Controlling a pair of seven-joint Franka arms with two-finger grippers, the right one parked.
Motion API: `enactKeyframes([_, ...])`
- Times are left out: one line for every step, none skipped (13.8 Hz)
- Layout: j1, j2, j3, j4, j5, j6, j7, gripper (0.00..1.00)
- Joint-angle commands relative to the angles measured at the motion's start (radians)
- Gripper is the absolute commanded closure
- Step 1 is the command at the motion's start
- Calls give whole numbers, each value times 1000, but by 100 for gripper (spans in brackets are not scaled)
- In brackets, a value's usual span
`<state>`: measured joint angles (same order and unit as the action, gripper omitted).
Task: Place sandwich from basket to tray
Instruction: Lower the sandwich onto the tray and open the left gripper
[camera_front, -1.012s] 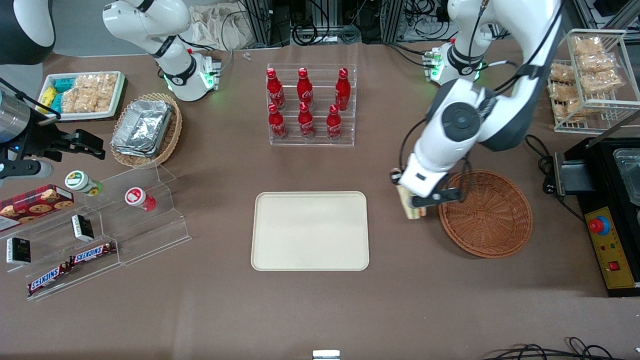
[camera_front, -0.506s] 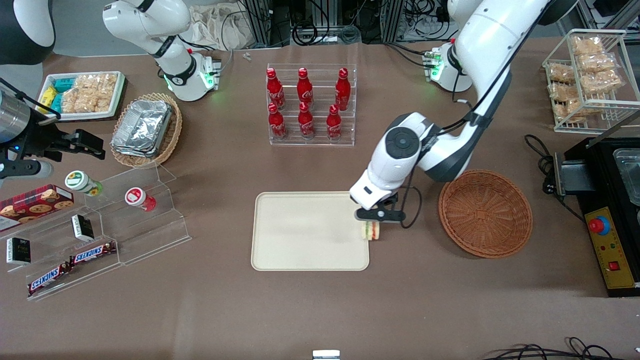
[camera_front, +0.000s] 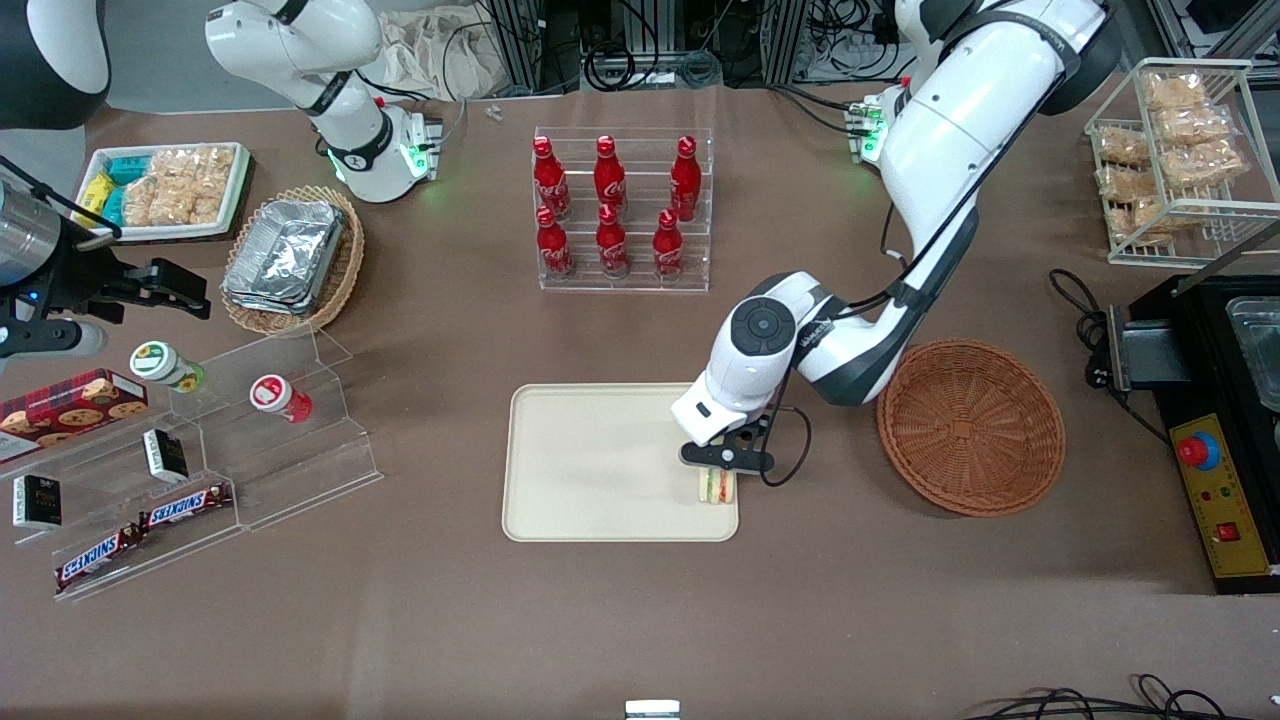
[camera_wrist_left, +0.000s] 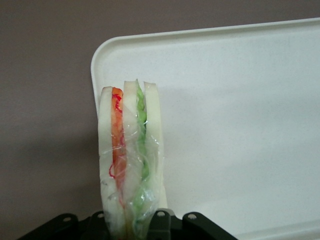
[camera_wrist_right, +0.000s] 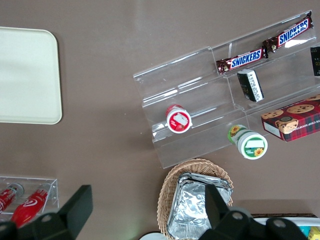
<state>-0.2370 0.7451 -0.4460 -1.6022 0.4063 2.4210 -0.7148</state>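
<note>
Our gripper has its jaws clenched on the sandwich above the tray corner; released here, it may tip onto the counter

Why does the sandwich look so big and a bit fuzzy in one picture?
In the left wrist view the sandwich sits right by the lens, held in the pincer, so it looks soft. In the front view it is small, over the tray.

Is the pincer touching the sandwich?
Touching: in the left wrist view the sandwich sits clamped in the pincer, above the tray.
</note>
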Motion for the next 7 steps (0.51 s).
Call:
enactKeyframes([-13, 20, 4, 33, 23, 4, -43, 59])
enactKeyframes([-13, 22, 4, 33, 28, 6, -61, 17])
enactKeyframes([-13, 22, 4, 33, 28, 6, -66, 5])
enactKeyframes([-13, 17, 4, 33, 25, 6, -69, 2])
enactKeyframes([-7, 8, 4, 33, 23, 6, -87, 2])
enactKeyframes([-2, -10, 4, 33, 22, 4, -110, 1])
enactKeyframes([-1, -38, 6, 33, 20, 1, -132, 1])
